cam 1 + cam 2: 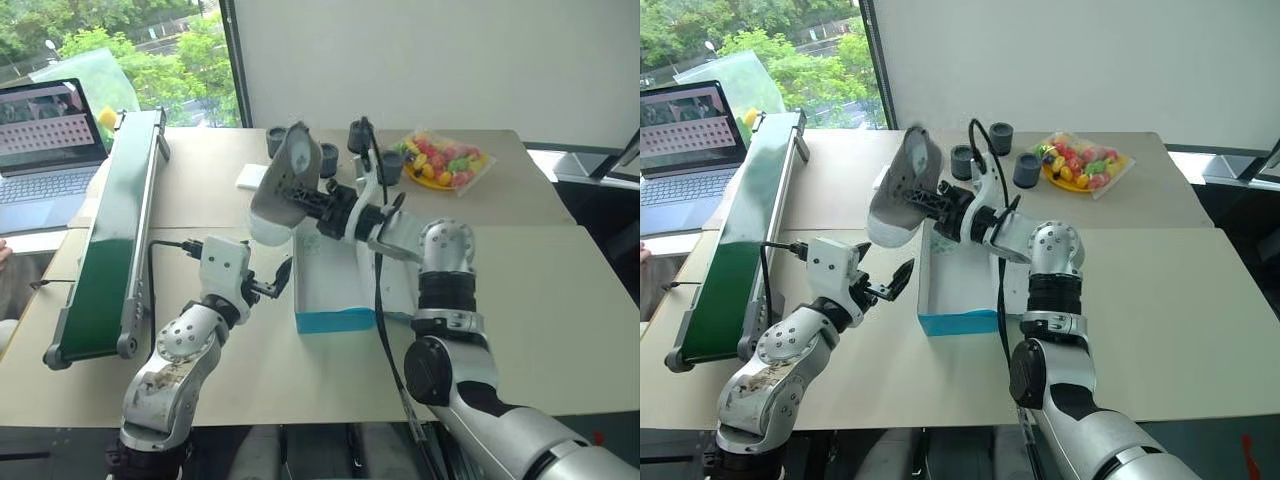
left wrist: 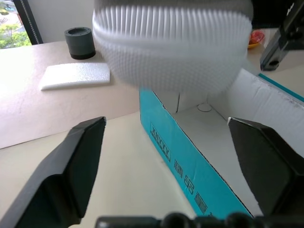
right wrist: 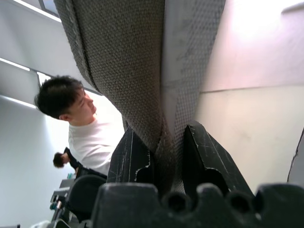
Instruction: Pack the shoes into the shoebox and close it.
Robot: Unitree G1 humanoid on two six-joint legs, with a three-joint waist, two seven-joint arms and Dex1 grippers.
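Observation:
The turquoise shoebox (image 1: 335, 320) lies open in the middle of the table, its white inside bare where it shows. One grey-beige shoe (image 1: 283, 185) hangs tilted, opening facing me, above the box's far left corner. My right gripper (image 1: 318, 208) is shut on the shoe's fabric edge, and the right wrist view shows both fingers (image 3: 128, 156) pinching the mesh. My left gripper (image 1: 283, 278) is open just left of the box, level with its wall. In the left wrist view the shoe's sole (image 2: 171, 47) hovers above the box wall (image 2: 190, 161), beyond my open fingers.
A green conveyor (image 1: 115, 230) runs along the left, with a laptop (image 1: 45, 140) beyond it. A white foam pad (image 1: 252, 176), dark cylinders (image 1: 277, 140) and a bag of colourful toy fruit (image 1: 445, 160) sit behind the box. A person (image 3: 80, 128) shows in the right wrist view.

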